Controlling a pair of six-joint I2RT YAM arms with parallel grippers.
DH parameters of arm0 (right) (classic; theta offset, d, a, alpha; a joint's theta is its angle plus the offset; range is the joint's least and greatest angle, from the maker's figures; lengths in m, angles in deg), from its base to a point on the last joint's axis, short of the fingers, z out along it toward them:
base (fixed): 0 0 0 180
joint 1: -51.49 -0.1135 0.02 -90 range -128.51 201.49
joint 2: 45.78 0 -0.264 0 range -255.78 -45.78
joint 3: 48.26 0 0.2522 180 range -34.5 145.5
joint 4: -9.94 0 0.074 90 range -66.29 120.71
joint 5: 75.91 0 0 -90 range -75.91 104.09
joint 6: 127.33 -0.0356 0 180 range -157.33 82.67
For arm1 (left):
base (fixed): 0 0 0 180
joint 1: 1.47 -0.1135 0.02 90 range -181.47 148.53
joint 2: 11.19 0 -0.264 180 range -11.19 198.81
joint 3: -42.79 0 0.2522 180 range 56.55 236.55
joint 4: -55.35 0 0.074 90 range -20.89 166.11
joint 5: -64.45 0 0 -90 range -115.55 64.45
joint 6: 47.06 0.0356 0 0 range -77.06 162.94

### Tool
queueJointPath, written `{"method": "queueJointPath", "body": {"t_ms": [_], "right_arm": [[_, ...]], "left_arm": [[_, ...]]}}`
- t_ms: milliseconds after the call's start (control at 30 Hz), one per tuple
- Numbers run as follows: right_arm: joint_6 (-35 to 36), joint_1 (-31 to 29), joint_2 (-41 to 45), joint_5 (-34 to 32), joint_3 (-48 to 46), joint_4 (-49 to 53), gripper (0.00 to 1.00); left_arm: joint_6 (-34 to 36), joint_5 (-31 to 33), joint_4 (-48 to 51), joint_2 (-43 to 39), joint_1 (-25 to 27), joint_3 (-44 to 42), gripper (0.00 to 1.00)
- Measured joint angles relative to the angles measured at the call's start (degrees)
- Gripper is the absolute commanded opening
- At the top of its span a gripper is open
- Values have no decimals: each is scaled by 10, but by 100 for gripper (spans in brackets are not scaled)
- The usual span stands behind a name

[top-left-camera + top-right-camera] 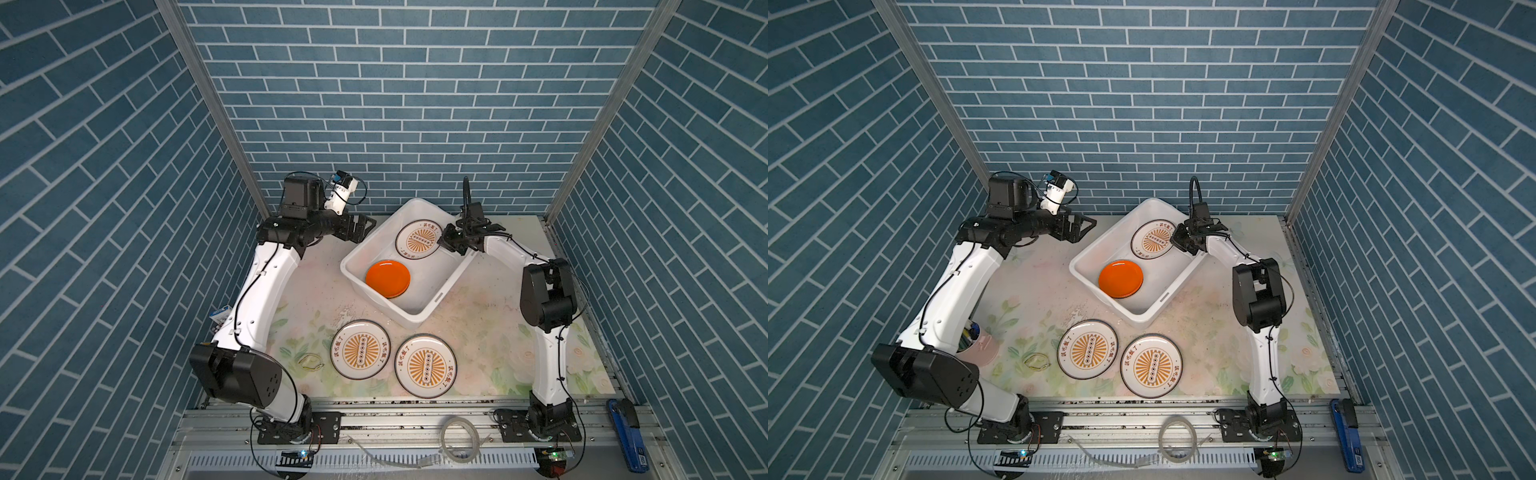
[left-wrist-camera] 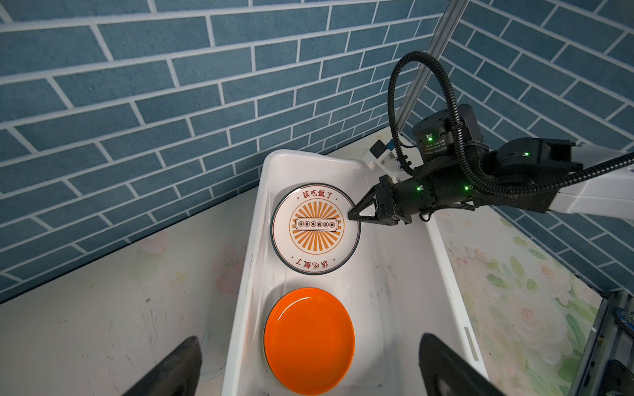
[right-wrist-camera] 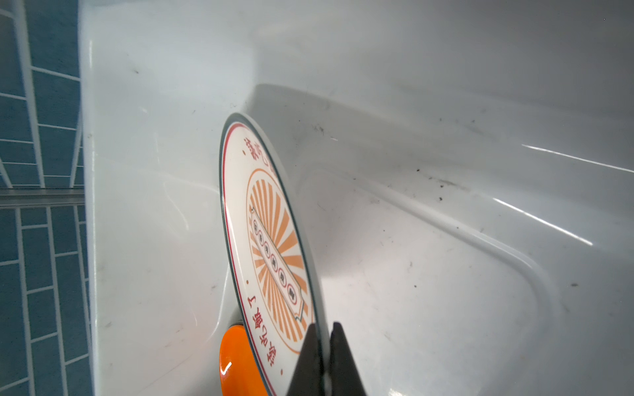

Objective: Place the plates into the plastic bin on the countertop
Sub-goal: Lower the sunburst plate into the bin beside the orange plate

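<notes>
The white plastic bin [image 1: 374,232] [image 1: 1100,241] stands at the back of the floral countertop [image 1: 316,291]. My right gripper [image 1: 440,241] [image 1: 1174,240] [image 2: 351,216] [image 3: 324,329] is shut on the rim of a sunburst plate [image 1: 415,240] [image 1: 1150,240] [image 2: 314,228] [image 3: 271,223], held inside the bin's far end. An orange plate [image 1: 387,278] [image 1: 1121,278] [image 2: 308,339] [image 3: 236,363] lies in the bin. Two more sunburst plates [image 1: 360,349] [image 1: 426,365] rest on the countertop in front of the bin. My left gripper [image 1: 361,228] [image 1: 1081,226] [image 2: 310,363] hangs open and empty, left of the bin.
A pink cup with utensils [image 1: 978,345] stands under the left arm. A wire loop [image 1: 309,361] lies left of the plates. Clear tubing [image 1: 459,440] and a blue tool [image 1: 627,432] lie on the front rail. Brick walls close in three sides.
</notes>
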Motion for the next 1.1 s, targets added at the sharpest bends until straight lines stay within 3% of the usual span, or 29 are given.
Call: {"method": "queueJointPath", "body": {"t_ms": [1100], "right_arm": [[-9, -9, -8, -38, 0, -20, 0]], "left_arm": [[0, 0, -5, -5, 0, -8, 100]]}}
